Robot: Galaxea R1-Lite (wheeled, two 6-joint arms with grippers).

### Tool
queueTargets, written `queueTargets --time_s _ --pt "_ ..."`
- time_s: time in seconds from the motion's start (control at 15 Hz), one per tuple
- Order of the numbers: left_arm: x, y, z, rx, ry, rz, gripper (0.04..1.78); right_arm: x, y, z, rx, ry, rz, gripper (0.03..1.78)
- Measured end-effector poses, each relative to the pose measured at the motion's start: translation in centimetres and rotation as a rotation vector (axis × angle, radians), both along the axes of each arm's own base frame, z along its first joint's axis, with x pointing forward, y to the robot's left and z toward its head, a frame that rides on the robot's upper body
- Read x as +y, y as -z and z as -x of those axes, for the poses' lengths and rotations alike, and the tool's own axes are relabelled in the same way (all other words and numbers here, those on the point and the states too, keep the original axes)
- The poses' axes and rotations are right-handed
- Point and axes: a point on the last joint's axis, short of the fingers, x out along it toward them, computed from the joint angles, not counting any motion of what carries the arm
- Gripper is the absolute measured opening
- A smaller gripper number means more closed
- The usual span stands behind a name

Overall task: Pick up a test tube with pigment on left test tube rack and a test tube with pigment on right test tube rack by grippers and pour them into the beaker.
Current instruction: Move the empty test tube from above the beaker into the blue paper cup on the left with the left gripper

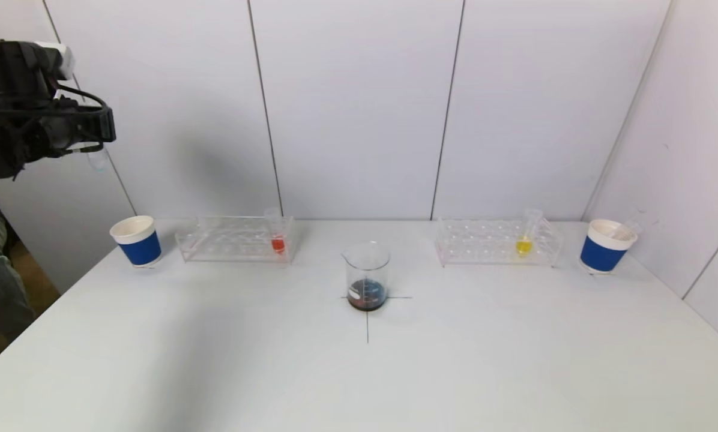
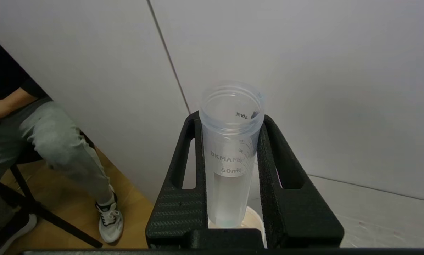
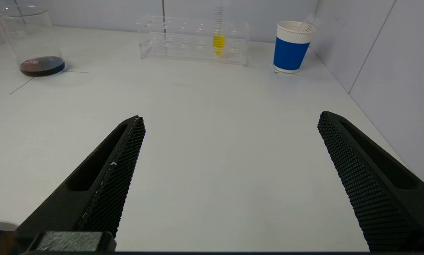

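My left gripper (image 2: 229,122) is raised high off to the left, above the left paper cup (image 1: 137,240), and its jaws are clamped on an empty clear tube (image 2: 229,156), mouth toward the camera, with a cup rim just visible beneath its tip. My right gripper (image 3: 229,124) hangs low over the table (image 3: 212,106) with its jaws spread wide and nothing between them. Ahead of those open jaws and a little to the left stands the right rack (image 3: 194,42) with the yellow tube (image 3: 218,39) upright in it; the right paper cup (image 3: 291,46) is farther right, and the beaker (image 3: 31,46), dark liquid in its bottom, is well off to the left. The red tube (image 1: 277,234) waits in the left rack (image 1: 236,239), below and to the right of my left jaws. I judge these tubes light, stiff, smooth plastic, likely slippery, and the pigment sits low, so I would take one on its bare upper wall above the rack, firmly but without crushing, and lift straight up.
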Motion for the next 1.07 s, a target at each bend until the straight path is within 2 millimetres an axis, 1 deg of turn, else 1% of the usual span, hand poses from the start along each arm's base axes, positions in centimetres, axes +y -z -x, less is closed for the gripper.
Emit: queueTargets --time_s 0.2,0.47,0.73,1.07 --pt "0.2 2.5 -0.1 -0.059 -0.009 0.053 0.43 0.0 0.0 0.0 0.000 0.000 0.000 1.77" --pt "0.3 5.9 -0.1 -0.072 -0.013 0.075 0.43 0.0 0.0 0.0 0.000 0.000 0.000 1.77" --pt "1.3 9.5 -0.1 -0.075 -0.033 0.076 0.43 0.0 0.0 0.0 0.000 0.000 0.000 1.77" --pt "2.8 13.8 -1.3 -0.092 -0.054 0.073 0.43 0.0 0.0 0.0 0.000 0.000 0.000 1.77"
